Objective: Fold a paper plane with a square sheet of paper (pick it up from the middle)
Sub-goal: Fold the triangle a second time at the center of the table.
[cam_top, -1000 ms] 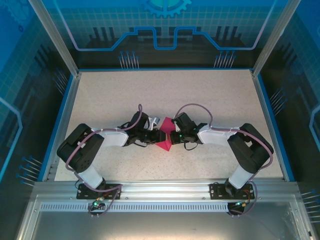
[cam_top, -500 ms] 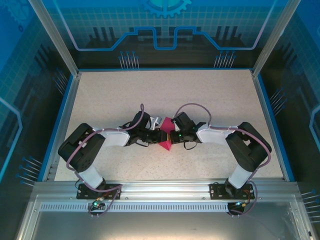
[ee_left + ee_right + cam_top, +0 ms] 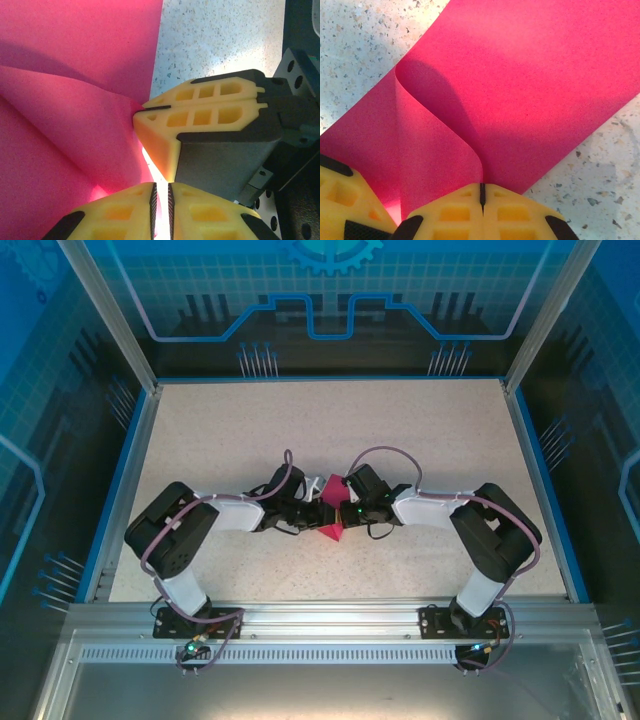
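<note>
The square sheet of paper (image 3: 330, 523) is magenta-pink and sits at the table's centre, pinched up between both grippers. In the right wrist view the paper (image 3: 530, 85) curls in a soft fold that runs into my right gripper (image 3: 481, 186), which is shut on it. In the left wrist view my left gripper (image 3: 161, 186) stands with a thin bright gap between its yellow pads, at the paper's (image 3: 75, 100) edge. The right gripper's fingers (image 3: 200, 107) show there, clamped on a paper corner. From above, the left gripper (image 3: 316, 512) and right gripper (image 3: 340, 510) nearly touch. No paper plane is in view.
The speckled table (image 3: 330, 430) has a blue rim, with glass walls on three sides. Both arms reach inward from their bases at the near edge, with cables looping above the wrists. Bare table lies behind and to either side of the paper.
The left arm has moved slightly right toward the paper, and its jaws have narrowed. The right gripper has stayed shut on the paper, which now looks bunched a little tighter.
</note>
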`<state>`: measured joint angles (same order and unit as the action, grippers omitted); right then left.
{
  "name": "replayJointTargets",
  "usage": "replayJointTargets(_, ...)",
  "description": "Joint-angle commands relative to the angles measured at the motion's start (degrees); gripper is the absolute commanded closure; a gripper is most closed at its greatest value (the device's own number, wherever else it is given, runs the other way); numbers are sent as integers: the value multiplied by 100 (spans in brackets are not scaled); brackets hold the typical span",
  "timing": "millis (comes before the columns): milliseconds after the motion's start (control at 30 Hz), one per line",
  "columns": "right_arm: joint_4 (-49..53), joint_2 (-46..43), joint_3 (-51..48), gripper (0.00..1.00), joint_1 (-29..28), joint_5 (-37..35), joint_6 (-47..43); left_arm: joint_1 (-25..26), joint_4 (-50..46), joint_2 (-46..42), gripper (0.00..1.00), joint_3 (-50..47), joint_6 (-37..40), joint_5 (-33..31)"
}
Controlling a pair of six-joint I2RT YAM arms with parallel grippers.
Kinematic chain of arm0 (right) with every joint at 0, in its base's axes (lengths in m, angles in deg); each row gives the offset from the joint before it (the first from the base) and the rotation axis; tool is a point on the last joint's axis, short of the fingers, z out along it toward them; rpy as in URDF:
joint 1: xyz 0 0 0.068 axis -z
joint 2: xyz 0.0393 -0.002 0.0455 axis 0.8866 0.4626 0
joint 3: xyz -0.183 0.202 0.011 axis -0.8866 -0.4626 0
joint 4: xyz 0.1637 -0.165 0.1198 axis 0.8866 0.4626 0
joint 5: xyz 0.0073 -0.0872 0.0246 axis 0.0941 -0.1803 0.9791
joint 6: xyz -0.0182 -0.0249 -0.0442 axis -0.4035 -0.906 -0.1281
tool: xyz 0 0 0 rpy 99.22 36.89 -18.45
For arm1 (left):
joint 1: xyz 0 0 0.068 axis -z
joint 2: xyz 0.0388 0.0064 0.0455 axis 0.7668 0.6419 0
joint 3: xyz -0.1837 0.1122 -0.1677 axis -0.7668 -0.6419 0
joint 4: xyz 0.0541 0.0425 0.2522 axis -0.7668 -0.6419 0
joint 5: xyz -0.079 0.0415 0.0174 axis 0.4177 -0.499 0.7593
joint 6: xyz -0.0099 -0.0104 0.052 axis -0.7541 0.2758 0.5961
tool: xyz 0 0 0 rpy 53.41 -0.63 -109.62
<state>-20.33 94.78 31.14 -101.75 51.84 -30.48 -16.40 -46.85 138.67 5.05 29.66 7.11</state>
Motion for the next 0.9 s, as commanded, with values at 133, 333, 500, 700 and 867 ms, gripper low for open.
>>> replayJointTargets(133,111,88,112,100,90,71,-59,63,-176,176,87,183,32,-117)
replayJointTargets(333,116,57,84,100,90,133,-68,72,-258,222,88,177,59,-141)
replayJointTargets(500,182,92,95,100,90,65,-51,78,-293,267,89,190,59,-162)
replayJointTargets(700,257,118,139,100,91,-34,-50,87,-345,316,89,224,76,-180)
replayJointTargets(867,261,133,145,100,89,-77,-50,105,-372,361,89,262,83,-181)
